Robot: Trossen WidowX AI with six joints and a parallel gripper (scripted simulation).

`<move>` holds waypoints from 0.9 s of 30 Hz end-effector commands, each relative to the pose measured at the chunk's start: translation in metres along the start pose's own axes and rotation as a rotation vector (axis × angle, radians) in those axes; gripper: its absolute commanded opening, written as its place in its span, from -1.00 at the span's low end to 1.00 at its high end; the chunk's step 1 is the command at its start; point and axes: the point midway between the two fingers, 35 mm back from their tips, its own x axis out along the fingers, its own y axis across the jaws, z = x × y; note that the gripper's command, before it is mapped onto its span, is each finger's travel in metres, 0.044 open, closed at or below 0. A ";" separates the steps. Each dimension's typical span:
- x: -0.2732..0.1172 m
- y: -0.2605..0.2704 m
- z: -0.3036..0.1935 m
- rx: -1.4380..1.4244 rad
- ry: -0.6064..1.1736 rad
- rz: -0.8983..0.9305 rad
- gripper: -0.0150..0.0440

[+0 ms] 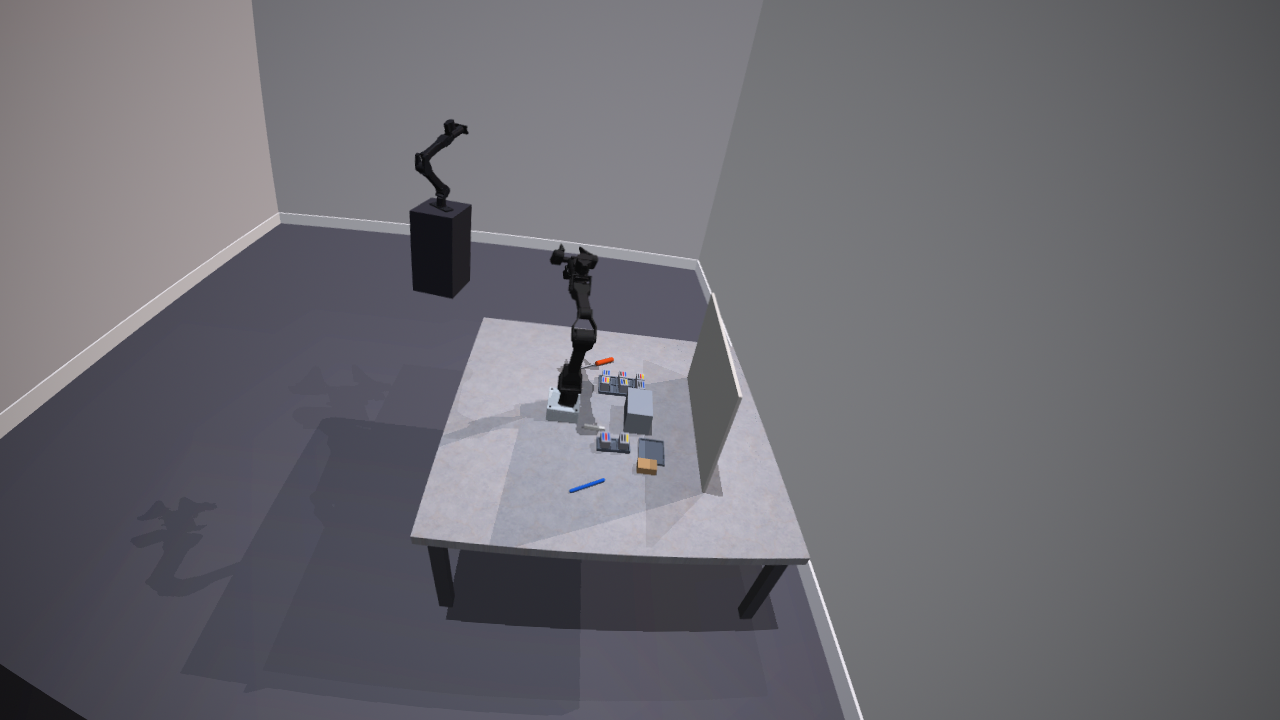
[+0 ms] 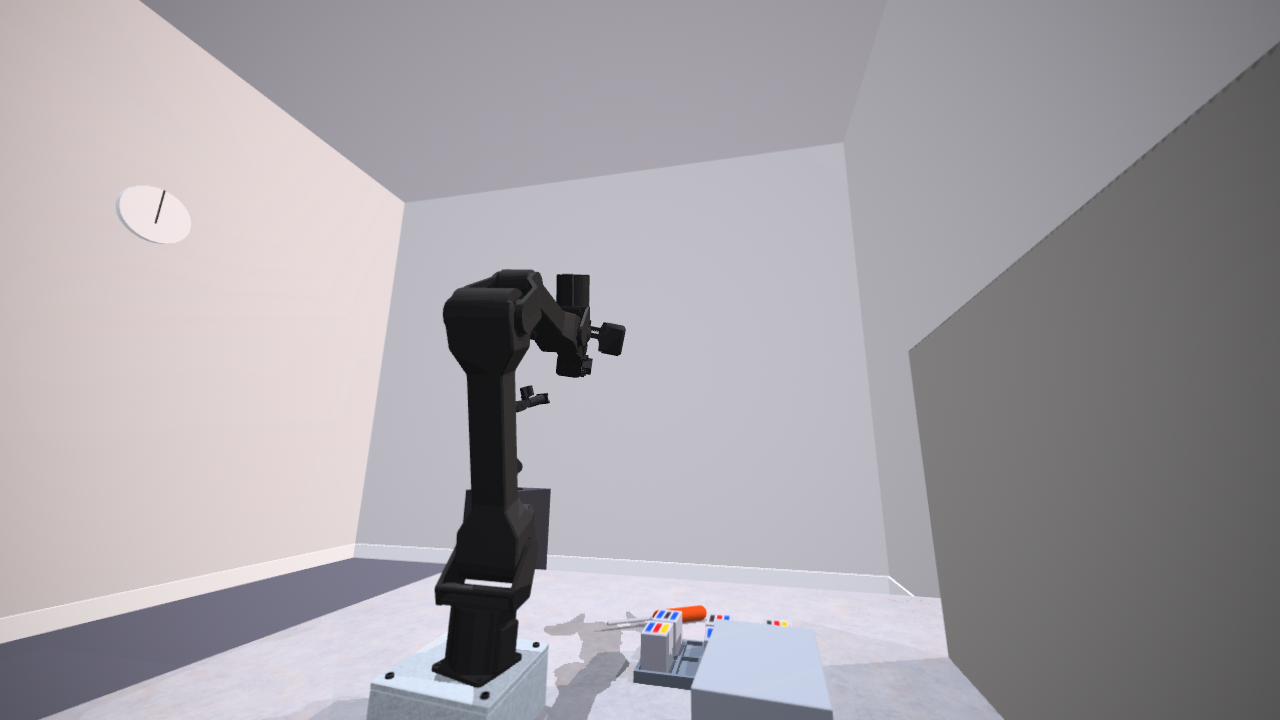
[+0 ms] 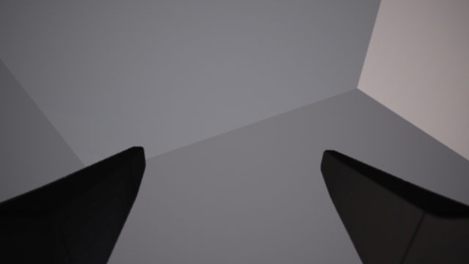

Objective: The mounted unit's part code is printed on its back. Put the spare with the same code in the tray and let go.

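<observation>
My gripper [image 3: 235, 157] is open and empty, high above the table. Spare units with coloured stripes [image 1: 605, 439] [image 2: 656, 651] stand in two dark racks: the rear rack [image 2: 660, 679] and the front rack [image 1: 612, 448]. The codes on them are too small to read. The shallow blue-grey tray [image 1: 651, 446] lies right of the front rack; no unit shows in it. A grey box [image 1: 639, 410] [image 2: 760, 667] stands between the rear rack and the tray. I cannot tell which thing is the mounted unit, and no back code shows.
A tan block [image 1: 646, 466] sits at the tray's near edge. A blue pen-like stick [image 1: 587, 485] lies nearer the front. An orange-handled screwdriver [image 1: 605, 361] [image 2: 689, 613] lies behind the rear rack. A tall grey panel [image 1: 714, 394] [image 2: 1092, 411] stands at the right.
</observation>
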 end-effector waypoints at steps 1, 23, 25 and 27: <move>0.000 0.000 0.000 0.000 0.000 0.000 0.95; -0.061 0.222 0.047 0.925 -0.040 0.768 1.00; -0.081 0.249 0.052 1.049 0.004 0.883 1.00; -0.100 0.269 0.056 1.148 0.053 0.981 1.00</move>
